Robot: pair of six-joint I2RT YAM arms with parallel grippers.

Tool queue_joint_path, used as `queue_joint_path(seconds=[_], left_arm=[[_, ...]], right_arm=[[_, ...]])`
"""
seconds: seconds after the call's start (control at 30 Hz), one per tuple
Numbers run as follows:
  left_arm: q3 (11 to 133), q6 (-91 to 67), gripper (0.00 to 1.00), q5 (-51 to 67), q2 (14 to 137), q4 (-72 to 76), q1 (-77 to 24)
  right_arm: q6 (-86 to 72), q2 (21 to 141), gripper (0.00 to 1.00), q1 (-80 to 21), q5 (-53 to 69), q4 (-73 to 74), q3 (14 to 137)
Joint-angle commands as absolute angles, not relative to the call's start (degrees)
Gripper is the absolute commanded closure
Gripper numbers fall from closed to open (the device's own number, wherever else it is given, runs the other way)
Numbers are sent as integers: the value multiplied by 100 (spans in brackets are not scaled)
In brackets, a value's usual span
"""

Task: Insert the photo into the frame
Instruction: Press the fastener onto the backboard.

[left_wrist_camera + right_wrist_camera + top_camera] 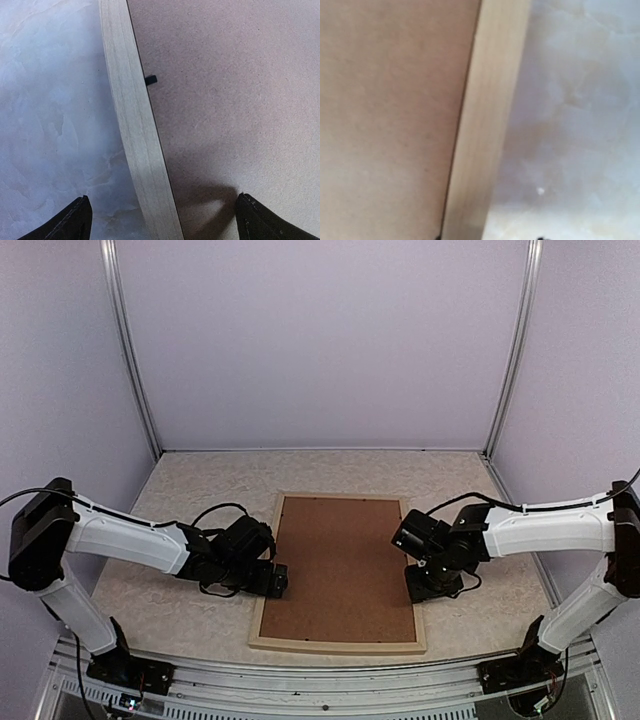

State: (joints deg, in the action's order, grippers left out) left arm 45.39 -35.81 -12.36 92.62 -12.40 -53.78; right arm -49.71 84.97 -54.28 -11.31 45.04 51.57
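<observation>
The frame (335, 645) of pale wood lies flat on the table, filled by a brown backing board (340, 570). The photo is hidden. My left gripper (275, 580) is low over the frame's left rail (132, 125) and open wide (162, 220), with one fingertip (75, 222) over the table and the other over the board (225, 100). My right gripper (432, 585) is low over the right rail (490, 125). Only its two dark tips show at the bottom edge (489, 238), apart, with the rail between them. Neither gripper holds anything.
A small black tab (150, 79) sticks out from the left rail's inner edge over the board. The marbled tabletop (200, 490) runs round the frame. Lilac walls with metal corner posts (505, 350) close in the back and sides.
</observation>
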Motion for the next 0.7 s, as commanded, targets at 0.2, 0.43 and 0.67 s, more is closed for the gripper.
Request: queue_joint_path(seconds=[0.2,0.43,0.67], left_arm=[[4623,-3543,1,-1339,9302,-1411,-5405],[4591,-3542,2,-1308,9330,-1356,-5404],[4581,-3525,2,-1288,9381,-1323,-5405]], right_arm=[[-4957,8772,53,-5395,-1202,4842,5216],[-4929,9070,53,-5419,-1169,4854,5297],[-4987,9394,53,-5519,-1246,4978,5508]])
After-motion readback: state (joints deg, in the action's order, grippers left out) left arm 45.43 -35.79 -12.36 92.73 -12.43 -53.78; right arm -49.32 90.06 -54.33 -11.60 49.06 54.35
